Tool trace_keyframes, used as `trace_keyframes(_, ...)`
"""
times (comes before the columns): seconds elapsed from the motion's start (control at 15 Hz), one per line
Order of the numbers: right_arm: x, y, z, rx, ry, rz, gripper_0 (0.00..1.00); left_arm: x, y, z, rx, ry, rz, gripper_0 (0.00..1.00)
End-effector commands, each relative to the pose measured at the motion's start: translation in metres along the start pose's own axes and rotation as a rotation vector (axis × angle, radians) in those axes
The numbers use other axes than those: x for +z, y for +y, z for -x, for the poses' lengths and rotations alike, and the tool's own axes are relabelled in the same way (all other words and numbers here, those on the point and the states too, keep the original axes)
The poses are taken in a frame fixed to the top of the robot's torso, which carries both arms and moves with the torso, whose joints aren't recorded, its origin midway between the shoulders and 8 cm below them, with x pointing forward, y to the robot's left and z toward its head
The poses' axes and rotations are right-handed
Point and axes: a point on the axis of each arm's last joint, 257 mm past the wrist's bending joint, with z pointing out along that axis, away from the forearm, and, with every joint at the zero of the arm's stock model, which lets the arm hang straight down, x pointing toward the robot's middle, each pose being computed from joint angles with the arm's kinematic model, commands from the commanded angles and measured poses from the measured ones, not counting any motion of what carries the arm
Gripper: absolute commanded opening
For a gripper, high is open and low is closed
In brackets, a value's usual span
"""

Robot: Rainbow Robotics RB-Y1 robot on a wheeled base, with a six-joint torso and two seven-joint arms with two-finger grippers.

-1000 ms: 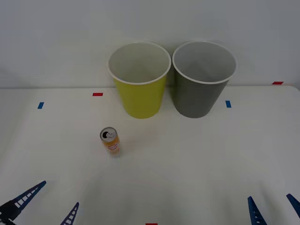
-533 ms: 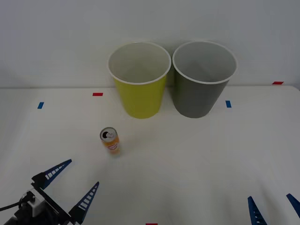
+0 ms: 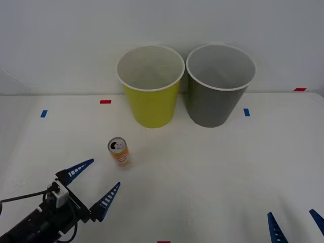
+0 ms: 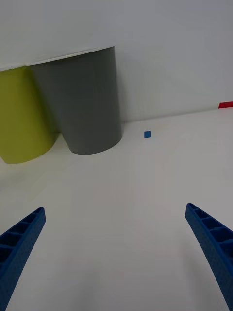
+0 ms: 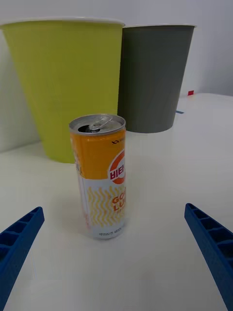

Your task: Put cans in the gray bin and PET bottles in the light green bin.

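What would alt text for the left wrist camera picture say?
An upright orange-and-white drink can stands on a white table between the open left gripper's blue fingers. Behind it stand a light green bin and a gray bin.

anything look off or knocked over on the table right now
Nothing stands out. The can stands upright on the table, already opened, with no spill around it. The light green bin and gray bin stand upright side by side. The left gripper is open near the can; the right gripper waits open.
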Motion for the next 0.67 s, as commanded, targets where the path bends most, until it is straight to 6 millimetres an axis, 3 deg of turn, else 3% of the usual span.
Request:
trace_keyframes(0.07,0.0,0.0,0.0,0.0,0.0,0.0,1.0,0.011,0.015,0.003,-0.004,0.0,0.019,1.0)
trace_keyframes(0.27,0.0,0.0,0.0,0.0,0.0,0.0,1.0,0.024,0.023,0.008,-0.002,0.001,0.021,1.0)
trace_keyframes(0.67,0.0,0.0,0.0,0.0,0.0,0.0,1.0,0.049,0.017,0.008,-0.011,0.0,0.015,1.0)
